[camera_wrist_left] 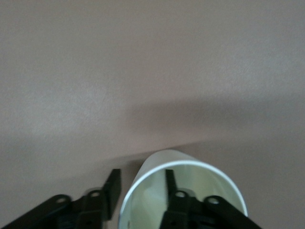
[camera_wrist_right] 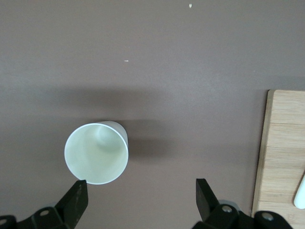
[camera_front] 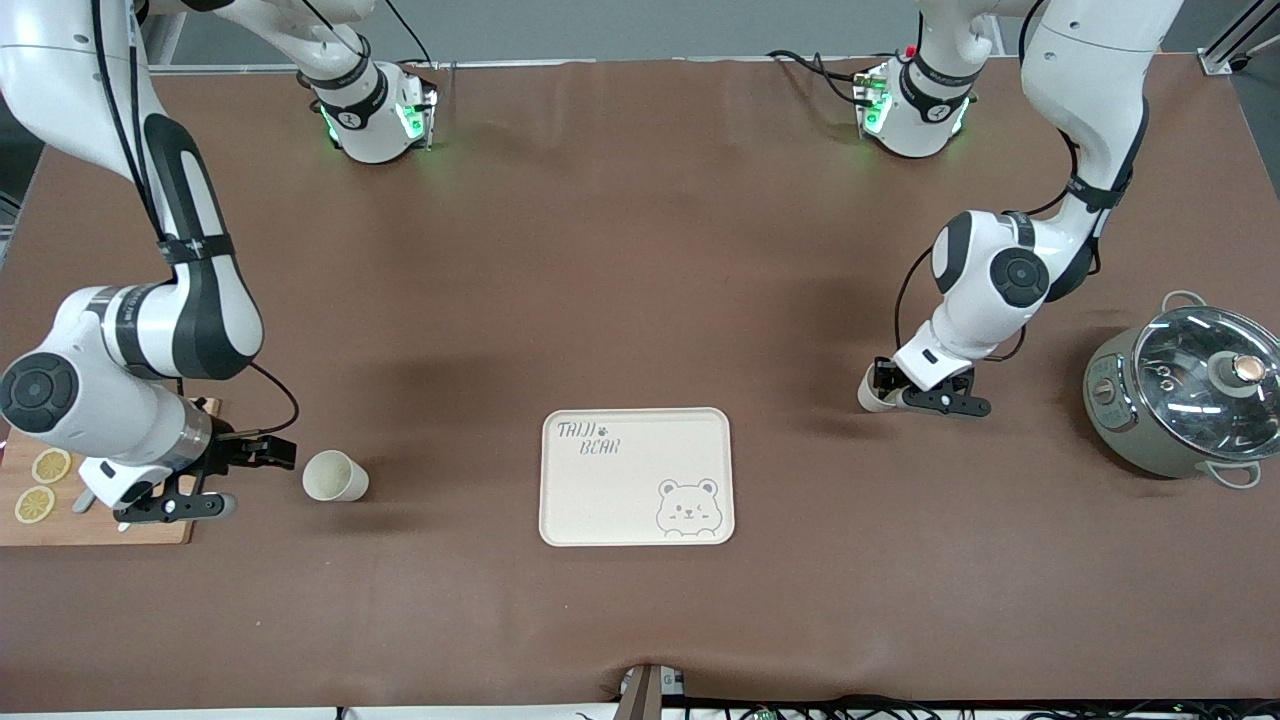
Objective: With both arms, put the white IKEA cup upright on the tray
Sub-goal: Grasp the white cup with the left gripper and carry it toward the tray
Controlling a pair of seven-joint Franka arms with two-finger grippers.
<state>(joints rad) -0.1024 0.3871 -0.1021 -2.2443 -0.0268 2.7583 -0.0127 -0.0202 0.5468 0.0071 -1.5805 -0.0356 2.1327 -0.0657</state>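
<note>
The cream tray (camera_front: 600, 500) with the bear face lies at the table's middle, near the front camera, with nothing on it. One white cup (camera_front: 868, 397) stands upright on the cloth toward the left arm's end. My left gripper (camera_front: 893, 392) is open at its mouth (camera_wrist_left: 190, 191), one finger (camera_wrist_left: 169, 183) inside and one outside the wall, not pressing it. A second white cup (camera_front: 335, 476) is toward the right arm's end, mouth showing (camera_wrist_right: 96, 153). My right gripper (camera_front: 262, 480) is open and empty beside it (camera_wrist_right: 140, 195).
A wooden cutting board (camera_front: 100, 525) with lemon slices (camera_front: 50, 465) lies under the right arm, at the table's edge; it also shows in the right wrist view (camera_wrist_right: 283, 152). A grey pot with a glass lid (camera_front: 1190, 390) stands at the left arm's end.
</note>
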